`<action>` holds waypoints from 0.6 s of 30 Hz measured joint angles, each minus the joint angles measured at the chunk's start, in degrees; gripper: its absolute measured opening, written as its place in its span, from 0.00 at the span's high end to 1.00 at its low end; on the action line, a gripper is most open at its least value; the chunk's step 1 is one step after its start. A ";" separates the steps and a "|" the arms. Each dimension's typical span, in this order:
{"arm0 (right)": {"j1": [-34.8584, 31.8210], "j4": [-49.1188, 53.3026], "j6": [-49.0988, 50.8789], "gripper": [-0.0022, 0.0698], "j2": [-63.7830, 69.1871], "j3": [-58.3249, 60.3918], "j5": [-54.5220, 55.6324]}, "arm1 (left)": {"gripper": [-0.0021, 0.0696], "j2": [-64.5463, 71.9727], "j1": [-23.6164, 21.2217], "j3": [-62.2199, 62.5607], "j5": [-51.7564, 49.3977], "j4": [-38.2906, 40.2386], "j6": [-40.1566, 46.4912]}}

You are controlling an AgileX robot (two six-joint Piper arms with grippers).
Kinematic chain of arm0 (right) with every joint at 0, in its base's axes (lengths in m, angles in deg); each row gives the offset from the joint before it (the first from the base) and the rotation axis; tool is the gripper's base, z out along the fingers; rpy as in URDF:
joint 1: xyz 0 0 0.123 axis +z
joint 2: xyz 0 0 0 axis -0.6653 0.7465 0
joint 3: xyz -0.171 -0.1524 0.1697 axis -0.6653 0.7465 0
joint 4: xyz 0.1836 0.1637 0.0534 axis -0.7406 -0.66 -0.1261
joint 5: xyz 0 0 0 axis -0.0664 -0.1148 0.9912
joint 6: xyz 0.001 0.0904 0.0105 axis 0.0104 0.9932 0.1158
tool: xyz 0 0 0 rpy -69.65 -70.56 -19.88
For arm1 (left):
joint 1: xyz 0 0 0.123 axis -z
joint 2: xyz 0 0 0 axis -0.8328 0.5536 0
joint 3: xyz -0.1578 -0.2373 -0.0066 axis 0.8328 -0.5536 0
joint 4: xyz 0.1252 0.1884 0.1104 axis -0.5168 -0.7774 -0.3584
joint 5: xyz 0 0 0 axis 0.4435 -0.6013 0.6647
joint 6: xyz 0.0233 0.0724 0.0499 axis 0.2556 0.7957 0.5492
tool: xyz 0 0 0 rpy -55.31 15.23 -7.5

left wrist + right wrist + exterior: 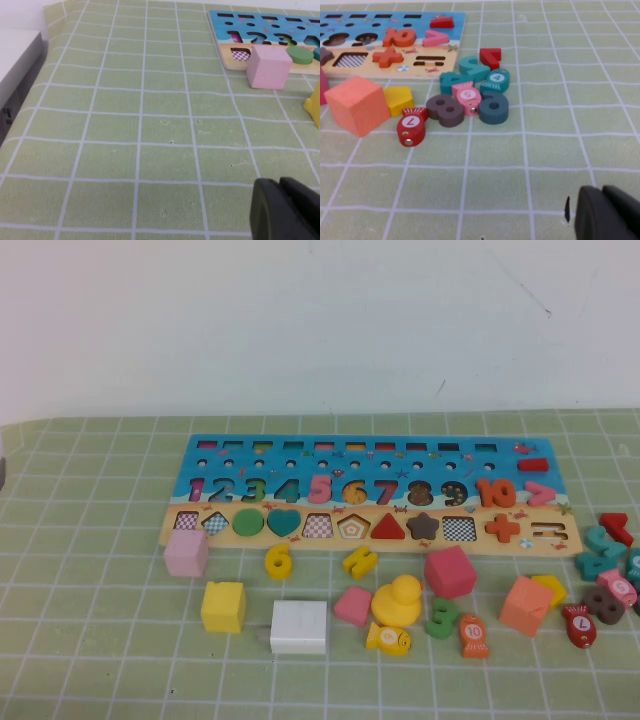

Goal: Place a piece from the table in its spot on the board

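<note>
Left gripper [287, 210] pressed together, low over green grid cloth [125, 125]; right gripper [607, 212] also looks closed, near loose numerals. Yellow 6 [278, 561] lies on cloth just below board [370, 445]. White wall [300, 320] behind.

Green grid table [90, 660]: board [370, 455], yellow 6 [278, 561], cubes, misc pcs, maybe fish.

Bench [90, 640]: pale green covering, white grid lines. Board [215, 445]: blue upper part bearing multicoloured numerals, tan lower strip; several empty recesses show a checkered pattern. Piece [278, 560]: yellow. Left pincer [285, 210]: black. Right pincer [607, 212]: black. Cubes: pink [186, 552], yellow [223, 606], white [299, 626].
</note>
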 joint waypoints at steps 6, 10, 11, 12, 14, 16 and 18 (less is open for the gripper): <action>0.00 0.00 0.00 0.97 0.00 0.00 0.00 | 0.97 0.00 0.00 0.00 0.00 -0.10 0.00; 0.00 0.00 0.00 0.97 0.00 0.00 0.00 | 0.97 0.00 0.00 0.00 -0.11 -0.13 0.00; 0.00 0.00 0.00 0.97 0.00 0.00 0.00 | 0.97 0.00 0.00 0.00 -0.10 -0.23 0.00; 0.00 0.00 0.00 0.97 0.00 0.00 0.00 | 0.97 0.00 0.00 0.00 -0.10 -0.23 0.00; 0.00 0.00 0.00 0.97 0.00 0.00 0.00 | 0.97 0.00 0.00 0.00 -0.10 -0.23 0.00; 0.00 0.00 0.00 0.97 0.00 0.00 0.00 | 0.97 0.00 0.00 0.00 -0.10 -0.36 0.00; 0.00 0.00 0.00 0.97 0.00 0.00 0.00 | 0.97 0.00 0.00 0.00 -0.10 -0.77 0.00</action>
